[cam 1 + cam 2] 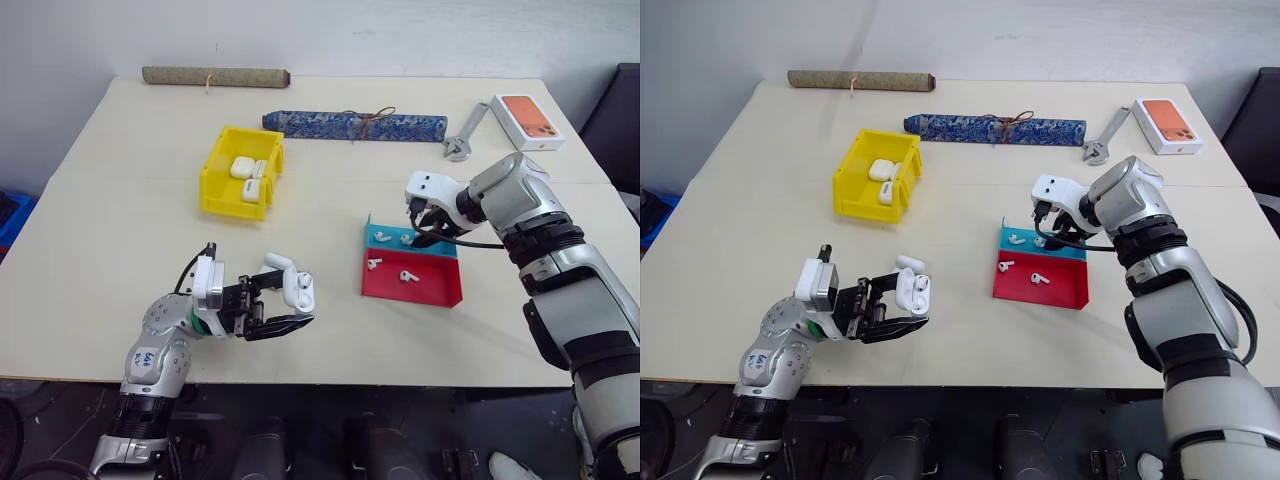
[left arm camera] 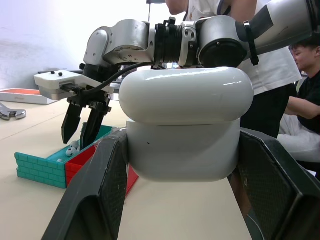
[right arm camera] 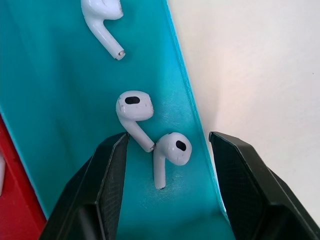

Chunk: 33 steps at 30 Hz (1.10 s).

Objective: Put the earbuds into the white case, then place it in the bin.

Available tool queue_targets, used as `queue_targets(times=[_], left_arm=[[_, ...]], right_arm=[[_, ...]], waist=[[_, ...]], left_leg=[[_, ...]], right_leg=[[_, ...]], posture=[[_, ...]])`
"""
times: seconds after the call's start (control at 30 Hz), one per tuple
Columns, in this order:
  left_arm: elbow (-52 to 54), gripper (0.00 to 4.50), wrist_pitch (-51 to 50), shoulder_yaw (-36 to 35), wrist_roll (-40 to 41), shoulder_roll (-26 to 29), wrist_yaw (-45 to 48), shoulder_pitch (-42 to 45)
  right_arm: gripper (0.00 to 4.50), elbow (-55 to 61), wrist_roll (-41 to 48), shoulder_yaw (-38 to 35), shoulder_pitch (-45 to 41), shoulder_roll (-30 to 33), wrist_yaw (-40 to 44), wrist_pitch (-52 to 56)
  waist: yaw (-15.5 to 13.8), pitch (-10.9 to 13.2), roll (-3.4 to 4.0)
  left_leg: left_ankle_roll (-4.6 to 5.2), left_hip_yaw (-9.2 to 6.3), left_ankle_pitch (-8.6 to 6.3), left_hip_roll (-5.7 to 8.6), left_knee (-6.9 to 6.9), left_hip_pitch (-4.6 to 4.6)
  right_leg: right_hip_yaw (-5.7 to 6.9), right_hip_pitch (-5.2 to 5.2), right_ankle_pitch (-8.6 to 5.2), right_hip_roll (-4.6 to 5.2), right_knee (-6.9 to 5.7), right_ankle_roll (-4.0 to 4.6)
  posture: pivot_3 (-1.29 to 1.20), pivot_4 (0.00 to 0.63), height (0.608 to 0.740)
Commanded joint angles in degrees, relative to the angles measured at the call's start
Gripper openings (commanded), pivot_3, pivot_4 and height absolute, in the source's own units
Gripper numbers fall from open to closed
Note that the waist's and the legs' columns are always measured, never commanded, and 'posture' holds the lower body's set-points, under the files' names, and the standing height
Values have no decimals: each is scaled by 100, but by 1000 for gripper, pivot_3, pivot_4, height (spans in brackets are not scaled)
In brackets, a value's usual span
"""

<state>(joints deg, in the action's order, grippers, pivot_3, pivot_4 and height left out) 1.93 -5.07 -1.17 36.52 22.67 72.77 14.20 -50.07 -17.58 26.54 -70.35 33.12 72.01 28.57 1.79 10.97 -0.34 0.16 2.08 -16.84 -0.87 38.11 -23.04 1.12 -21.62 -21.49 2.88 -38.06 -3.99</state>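
The right gripper [image 3: 162, 185] hung over the blue tray [image 1: 385, 238] with its jaws open, straddling one of the earbuds [image 3: 170, 152] that lay against the tray's wall; a second earbud [image 3: 134, 112] lay just beside it, stem almost touching the first, and a third [image 3: 102, 22] sat further along the same tray. To do the pick well, in my judgement, the jaws should descend squarely over the nearer bud alone and close on its head rather than its thin stem, keeping the neighbouring stem clear of the finger so two are not lifted together; the closeness of the tray wall leaves little room for the outer finger. Two more earbuds rested in the red tray [image 1: 440, 290] adjoining the blue one. The left gripper [image 1: 285, 308] held the white case [image 1: 298, 290] low over the near tabletop [image 1: 120, 230], jaws closed on its body, lid standing open. The case appeared glossy, white and rounded, with a clean seam between lid and body. The bin [image 1: 215, 185], bright yellow, stood well apart toward the far left, already holding several identical cases
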Motion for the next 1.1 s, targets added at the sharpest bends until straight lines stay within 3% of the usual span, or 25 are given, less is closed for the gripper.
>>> queue_targets(times=[0.03, 0.07, 0.17, 0.27, 1.1], left_arm=[[242, 2837, 63, -8, 3, 7, -14, -35], [242, 2837, 64, -5, 2, 6, -15, -32], [255, 2837, 61, -1, 7, 3, -22, -35], [261, 2837, 56, -7, 9, 6, -30, -39], [276, 2837, 45, -12, 27, 1, -29, -42]], right_arm=[[2606, -65, -81, -19, -31, 23, 23, -39], [2606, -77, -86, -28, -29, 15, 18, -40], [2046, -101, -103, -27, -6, 19, 11, -67], [1175, -120, -118, -17, 1, 40, 38, -85], [1175, -95, -170, -76, 89, 133, 160, 23]], waist=[[-1, 0, 0], [-1, 0, 0], [-1, 0, 0], [1, 0, 0], [-1, 0, 0]], left_leg=[[0, 0, 0, 0, 0, 0], [0, 0, 0, 0, 0, 0], [0, 0, 0, 0, 2, 0], [0, 0, 0, 0, 5, 0], [0, 1, 0, 0, 7, 3]], right_leg=[[0, 0, 0, 0, 0, 0], [0, 0, 0, 0, 0, 0], [0, 0, 0, 0, -1, 0], [0, 0, 0, 0, -4, 0], [-1, 0, 0, 0, -12, 0]], posture=[[0, 150, 740], [0, 150, 740], [0, 150, 740], [0, 150, 740], [0, 150, 740]])
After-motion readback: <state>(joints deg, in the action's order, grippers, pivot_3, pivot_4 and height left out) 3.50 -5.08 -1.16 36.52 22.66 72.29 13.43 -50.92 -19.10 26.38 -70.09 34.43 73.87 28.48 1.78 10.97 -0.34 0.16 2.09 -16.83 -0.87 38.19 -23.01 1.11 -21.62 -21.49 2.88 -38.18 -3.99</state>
